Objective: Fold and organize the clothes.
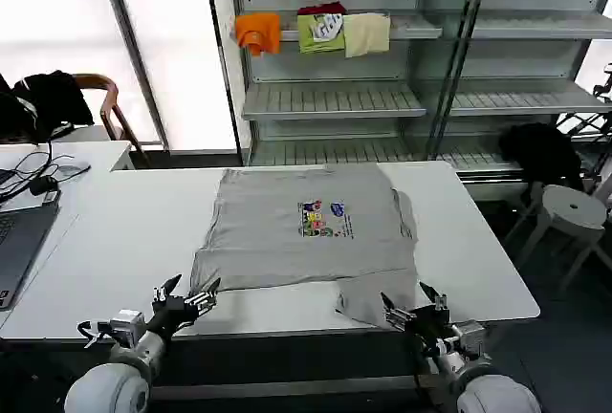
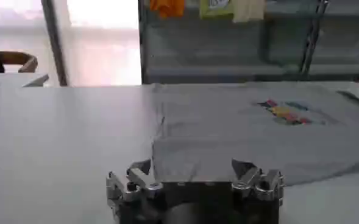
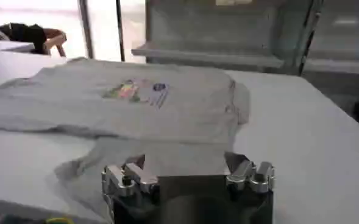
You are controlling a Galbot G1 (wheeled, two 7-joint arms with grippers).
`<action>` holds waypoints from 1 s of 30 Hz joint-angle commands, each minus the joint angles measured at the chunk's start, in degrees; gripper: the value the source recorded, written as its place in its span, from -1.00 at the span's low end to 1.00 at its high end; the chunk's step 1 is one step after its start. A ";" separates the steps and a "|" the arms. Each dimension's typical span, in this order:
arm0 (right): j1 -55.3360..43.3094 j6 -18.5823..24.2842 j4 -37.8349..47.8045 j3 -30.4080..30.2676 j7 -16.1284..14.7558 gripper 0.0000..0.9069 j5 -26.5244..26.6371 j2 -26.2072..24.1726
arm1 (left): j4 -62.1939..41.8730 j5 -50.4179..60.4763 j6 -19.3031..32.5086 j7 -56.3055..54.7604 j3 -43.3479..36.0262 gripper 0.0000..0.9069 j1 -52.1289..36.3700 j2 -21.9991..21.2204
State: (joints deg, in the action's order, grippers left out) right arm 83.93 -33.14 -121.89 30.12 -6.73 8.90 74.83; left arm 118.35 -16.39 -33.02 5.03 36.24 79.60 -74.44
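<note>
One light grey shirt (image 1: pixel 306 236) lies spread flat at the centre of the white table (image 1: pixel 124 241), print facing up. My left gripper (image 1: pixel 187 300) hovers released at the near-left hem. My right gripper (image 1: pixel 413 309) hovers released at the near-right hem.

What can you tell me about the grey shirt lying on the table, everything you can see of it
The grey shirt is light grey, soft cotton by its look, with a small multicolour chest print facing up. It lies flat on the white table, partly folded: its sides look turned in, and a flap of cloth reaches toward the near edge on the robot's right. Mild creases run through it. Only the table touches it; the left pincer and right pincer sit open at its near edge, just short of it.
</note>
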 commanded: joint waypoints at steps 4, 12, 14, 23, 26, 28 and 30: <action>1.27 0.01 1.34 -0.63 0.50 0.62 -0.59 0.42 | -2.48 1.30 0.01 -1.07 -0.20 0.89 0.15 -0.24; 1.04 0.01 2.23 -1.26 -0.29 -1.00 -1.80 0.88 | -4.32 1.58 0.37 -0.85 -0.03 -0.51 0.07 -0.12; 1.09 0.03 2.45 -1.39 -0.47 -1.00 -2.24 0.99 | -4.48 1.58 0.54 -0.84 -0.10 -0.87 0.05 -0.18; 1.15 0.27 2.13 -1.20 -0.91 -1.00 -1.93 1.24 | -3.86 1.47 1.37 -0.52 -0.59 -0.98 0.19 -0.37; 1.00 0.56 1.94 -1.08 -0.81 -1.00 -1.70 1.39 | -3.70 1.38 1.53 -0.47 -0.70 -0.98 0.02 -0.40; 0.96 1.09 1.93 -1.04 -0.74 -1.00 -1.83 1.46 | -3.56 0.98 1.49 -0.22 -0.71 -1.00 -0.08 -0.26; 0.95 1.37 1.81 -1.08 -0.49 -1.00 -1.86 1.55 | -3.51 0.77 1.47 -0.10 -0.76 -1.00 -0.23 -0.22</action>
State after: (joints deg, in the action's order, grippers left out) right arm 84.67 -31.91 -120.27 29.13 -7.16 7.18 76.48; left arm 115.02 -15.20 -31.61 4.72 35.56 79.48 -74.75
